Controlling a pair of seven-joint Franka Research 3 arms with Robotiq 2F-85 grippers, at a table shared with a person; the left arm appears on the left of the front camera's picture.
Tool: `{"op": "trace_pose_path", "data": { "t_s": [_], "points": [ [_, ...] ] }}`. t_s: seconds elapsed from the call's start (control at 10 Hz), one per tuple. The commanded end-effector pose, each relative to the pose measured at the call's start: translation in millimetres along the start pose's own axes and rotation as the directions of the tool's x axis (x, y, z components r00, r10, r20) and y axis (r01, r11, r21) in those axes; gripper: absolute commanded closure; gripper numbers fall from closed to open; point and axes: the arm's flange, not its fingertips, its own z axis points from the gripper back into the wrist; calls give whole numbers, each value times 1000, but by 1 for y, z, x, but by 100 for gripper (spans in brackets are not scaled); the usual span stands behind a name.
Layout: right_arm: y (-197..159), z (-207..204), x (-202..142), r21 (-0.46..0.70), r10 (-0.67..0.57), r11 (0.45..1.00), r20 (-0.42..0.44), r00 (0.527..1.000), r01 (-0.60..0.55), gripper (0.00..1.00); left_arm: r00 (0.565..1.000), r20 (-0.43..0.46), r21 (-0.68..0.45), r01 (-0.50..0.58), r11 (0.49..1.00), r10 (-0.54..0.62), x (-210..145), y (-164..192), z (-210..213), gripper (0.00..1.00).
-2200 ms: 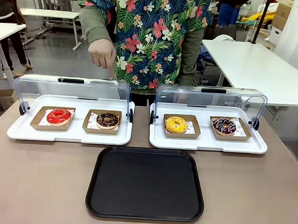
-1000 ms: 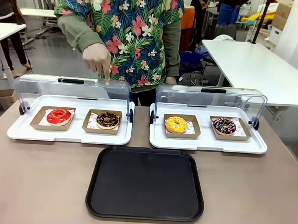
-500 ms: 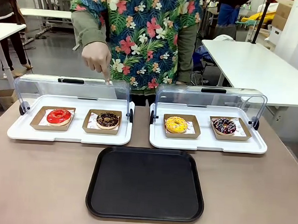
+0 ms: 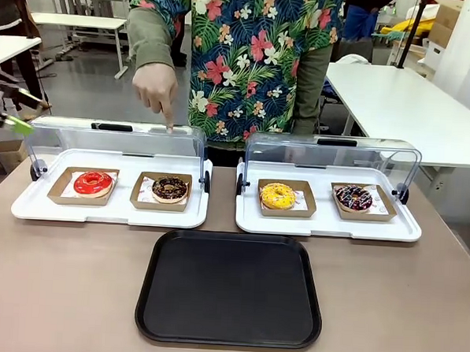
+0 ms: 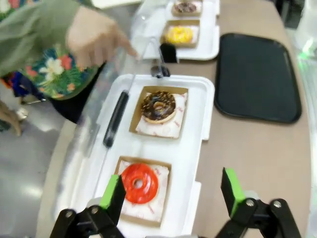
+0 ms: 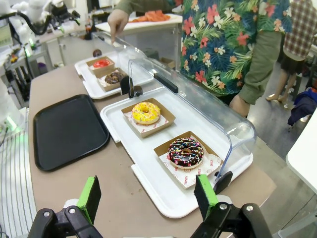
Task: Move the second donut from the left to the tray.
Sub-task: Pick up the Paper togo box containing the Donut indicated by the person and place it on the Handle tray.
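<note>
Left wrist view | left fingers (image 5: 231, 191) wide; right fingers (image 6: 204, 195) wide | paper print (image 5: 171, 130) under chocolate donut (image 5: 158, 106) unreadable

The front camera faces the person (image 4: 249, 58) across the large flat black rectangular tray (image 4: 229, 290); both wrist cameras look down on it from opposite sides.

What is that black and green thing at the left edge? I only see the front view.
Observer: That is the left end effector; its jaws stand open, holding nothing.
Visitor: What is it aimed at?
Observer: The red-glazed donut is nearest in its camera, the chocolate sprinkled donut just beyond.
Visitor: And the other one?
Observer: The right end effector is open too, facing the drizzled donut from the right end of the table.
</note>
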Motion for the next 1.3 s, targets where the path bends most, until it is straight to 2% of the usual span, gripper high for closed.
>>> {"op": "trace_pose_path", "data": {
  "t_s": [0.0, 0.3, 0.6, 1.0, 1.2],
  "points": [
    [-1, 1, 1, -1, 16, 1000, 21, 1000, -16, 0, 986, -158, -87, 45, 995, -58, 30, -12, -45, 0],
    [-1, 1, 1, -1, 16, 1000, 21, 1000, -16, 0, 936, -324, -191, 79, 978, -139, 64, -27, -119, 0],
    [-1, 1, 1, -1, 16, 1000, 21, 1000, -16, 0, 877, -447, -143, 125, 982, -177, 70, -36, -184, 0],
    [-1, 1, 1, -1, 16, 1000, 21, 1000, -16, 0, 835, -518, -199, 93, 976, -185, 61, -13, -258, 0],
    [-1, 1, 1, -1, 16, 1000, 21, 1000, -16, 0, 816, -548, -142, 123, 982, -181, 59, -9, -273, 0]
  ]
}}
